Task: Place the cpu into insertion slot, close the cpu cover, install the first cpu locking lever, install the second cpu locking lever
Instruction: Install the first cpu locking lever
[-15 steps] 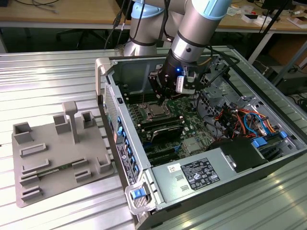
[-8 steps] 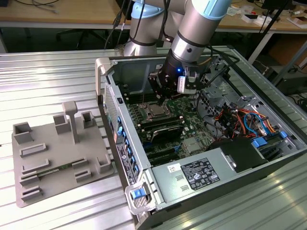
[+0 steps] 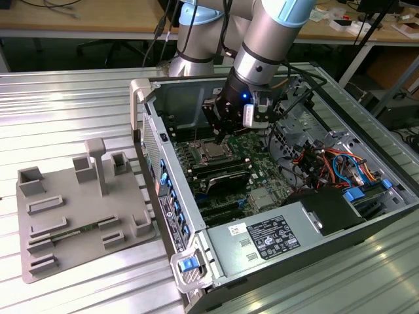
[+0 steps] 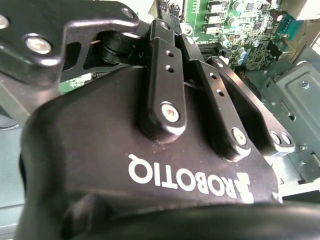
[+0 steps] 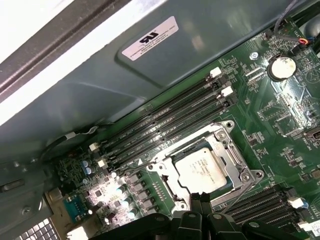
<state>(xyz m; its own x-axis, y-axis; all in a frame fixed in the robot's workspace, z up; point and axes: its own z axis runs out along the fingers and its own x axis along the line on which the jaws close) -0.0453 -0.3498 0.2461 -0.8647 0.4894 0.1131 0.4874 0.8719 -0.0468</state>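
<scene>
Evidently past the first steps: cpu (image 5: 202, 170) sits flat in the insertion slot (image 5: 172, 186), metal top up. The cpu cover (image 5: 231, 152) looks folded down round it, chip showing thru the cut-out. So the step in hand, imo, is the locking levers. Gripper (image 3: 218, 139) hangs right over the socket in the exterior view. In the first wrist view its fingertips (image 5: 194, 201) sit just beside the socket edge, w/ a thin lever wire (image 5: 243, 189) running along that side. Can't tell if that wire is hooked under its catch or free. Jaws look pressed nearly together, nothing pinched btwn them. Judging from this, the lever work calls for a narrow closed tip bearing on the wire, down and then sideways under the catch, w/o sliding onto chip or cover. Orientation: cpu is square, so no real long axis. It lies level w/ the green board (image 5: 280, 115), edges parallel and square to the memory slots (image 5: 165, 120), whose long axis runs alongside the socket.
</scene>
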